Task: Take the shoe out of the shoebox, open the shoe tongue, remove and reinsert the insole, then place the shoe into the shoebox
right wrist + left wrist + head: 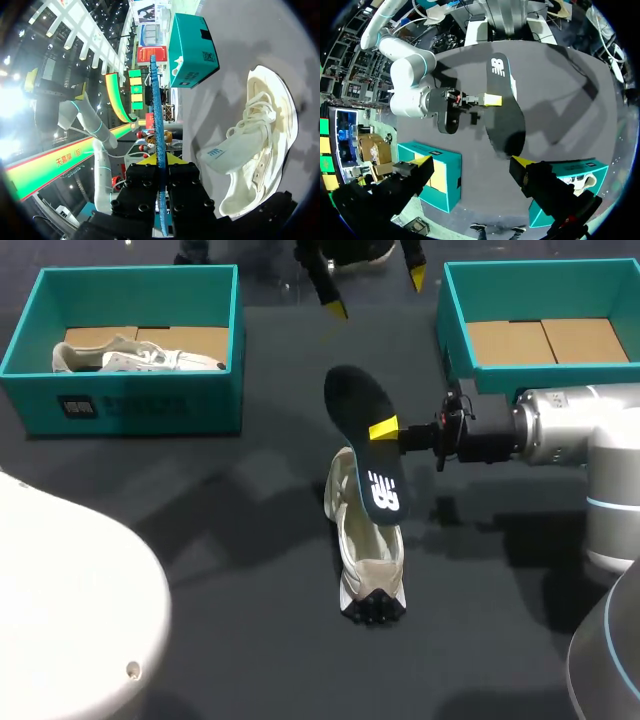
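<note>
Right tool is clamping the dark insole near its middle, both yellow tips pressing it from two sides, and is holding it in the air just above the shoe. From the right wrist, the insole is showing edge-on between the fingers. The pale shoe is lying loose on the bench, between the two boxes, with its tongue folded outward and the opening exposed. Left tool is hanging over the far side of the bench, its fingers apart and gripping nothing. An empty shoebox is sitting at the right. The other shoebox, at the left, is carrying a second shoe.

The removal half of the insole step is looking finished, so reinsertion is the step coming up. That move is calling for tilting the insole, leading one end into the opening, and sliding it flat along the sole. With nothing holding the shoe, the left tool is probably needing to steady it first, or the shoe is likely to skid.
</note>
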Available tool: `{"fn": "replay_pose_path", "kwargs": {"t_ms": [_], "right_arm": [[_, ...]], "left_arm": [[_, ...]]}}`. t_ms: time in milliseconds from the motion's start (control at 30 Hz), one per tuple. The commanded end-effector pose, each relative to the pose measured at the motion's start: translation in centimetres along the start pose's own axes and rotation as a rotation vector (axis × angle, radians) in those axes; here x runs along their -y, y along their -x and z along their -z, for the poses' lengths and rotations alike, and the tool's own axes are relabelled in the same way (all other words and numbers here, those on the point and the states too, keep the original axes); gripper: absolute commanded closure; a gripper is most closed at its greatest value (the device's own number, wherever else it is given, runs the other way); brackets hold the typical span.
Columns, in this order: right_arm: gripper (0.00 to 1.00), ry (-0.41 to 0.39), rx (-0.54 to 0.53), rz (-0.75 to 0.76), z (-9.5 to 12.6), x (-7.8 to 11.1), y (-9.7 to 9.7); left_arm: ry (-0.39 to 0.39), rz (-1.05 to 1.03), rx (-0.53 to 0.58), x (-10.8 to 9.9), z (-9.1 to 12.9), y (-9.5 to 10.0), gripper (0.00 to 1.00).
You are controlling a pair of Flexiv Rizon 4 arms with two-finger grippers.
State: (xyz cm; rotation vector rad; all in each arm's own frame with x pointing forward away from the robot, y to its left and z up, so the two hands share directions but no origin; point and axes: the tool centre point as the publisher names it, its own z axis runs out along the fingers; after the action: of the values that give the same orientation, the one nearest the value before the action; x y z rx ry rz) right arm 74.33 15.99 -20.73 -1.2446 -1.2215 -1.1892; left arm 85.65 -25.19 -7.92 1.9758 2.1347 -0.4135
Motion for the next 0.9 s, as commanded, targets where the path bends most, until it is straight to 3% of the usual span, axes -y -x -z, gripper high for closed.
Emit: {"fn": "replay_pose_path", "kwargs": {"t_ms": [33, 167, 533, 900], "right_arm": [[1.0, 0.001, 0.003, -0.001, -0.1, 0.1, 0.0], [1.0, 0.001, 0.003, -0.001, -0.1, 0.1, 0.0], [1.0, 0.001, 0.003, -0.001, -0.1, 0.1, 0.0], [1.0, 0.001, 0.003, -0.001, -0.1, 0.1, 0.0]], "left_arm": [[-0.011, 0.014, -0.509, -0.3, -1.1, 0.9, 0.0], [-0.012, 0.035, -0.566, -0.3, -2.2, 0.7, 0.0], [-0.025, 0.043, -0.546, 0.6, -2.7, -0.1, 0.0], [-0.038, 0.05, -0.414, 2.2, -2.5, -1.8, 0.0]]}}
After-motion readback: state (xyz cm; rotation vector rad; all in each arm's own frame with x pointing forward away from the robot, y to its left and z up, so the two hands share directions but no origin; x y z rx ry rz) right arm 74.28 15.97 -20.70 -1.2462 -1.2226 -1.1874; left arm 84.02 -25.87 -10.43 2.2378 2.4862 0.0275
